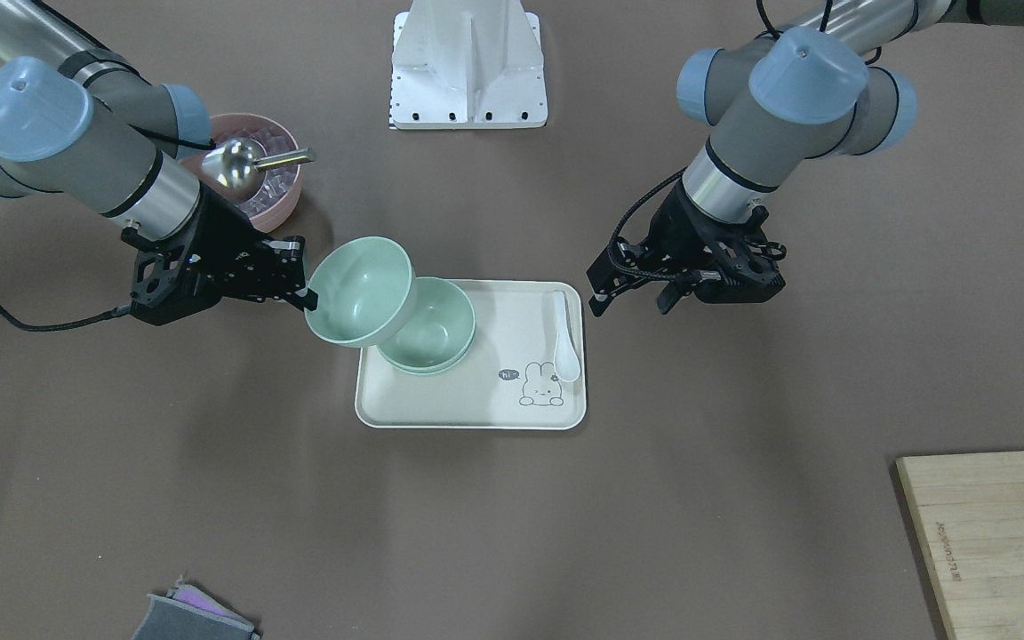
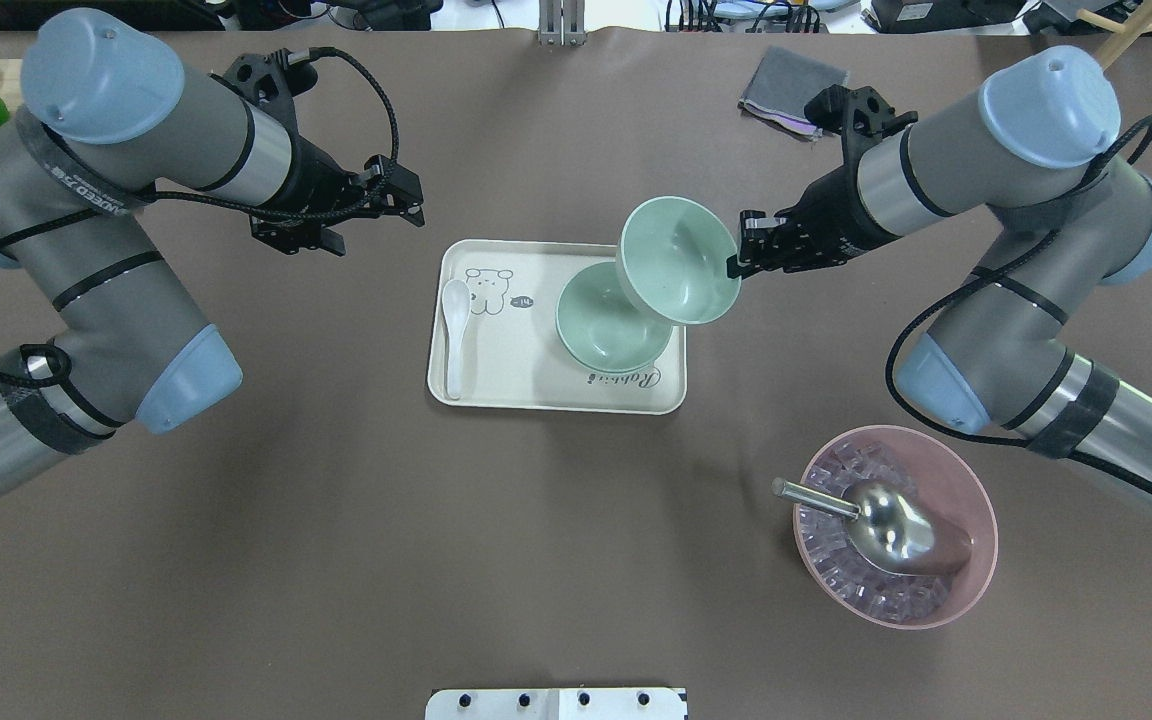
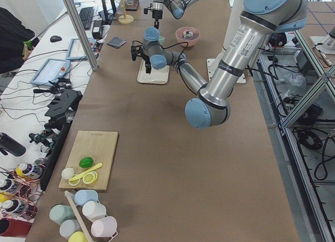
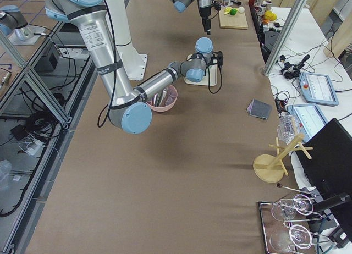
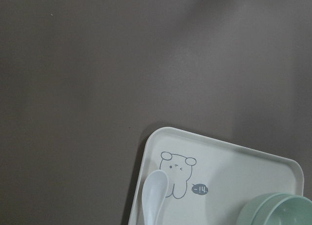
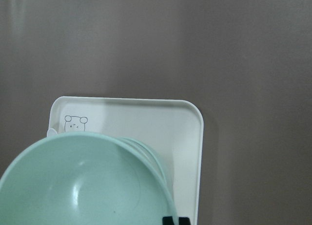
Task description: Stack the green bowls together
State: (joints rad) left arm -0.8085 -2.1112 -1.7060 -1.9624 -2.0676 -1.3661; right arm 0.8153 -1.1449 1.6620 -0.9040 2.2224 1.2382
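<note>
My right gripper [image 2: 736, 262] is shut on the rim of one pale green bowl [image 2: 681, 260] and holds it tilted in the air over the right side of the cream tray [image 2: 536, 390]. In the front view this gripper [image 1: 309, 298] is on the left, with the held bowl [image 1: 359, 289] partly over the other green bowls [image 1: 432, 324]. Those bowls sit on the tray [image 1: 476, 400] and look like two nested. The right wrist view shows the held bowl [image 6: 83, 186] above the nested rims [image 6: 156, 161]. My left gripper [image 2: 414, 200] is open and empty, left of the tray.
A white spoon [image 2: 454, 320] lies on the tray's left side beside a bunny drawing. A pink bowl [image 2: 976, 540] with ice cubes and a metal scoop [image 2: 886, 525] stands at the near right. A grey cloth [image 2: 791, 80] lies far right. A wooden board [image 1: 992, 533] is at the table's left end.
</note>
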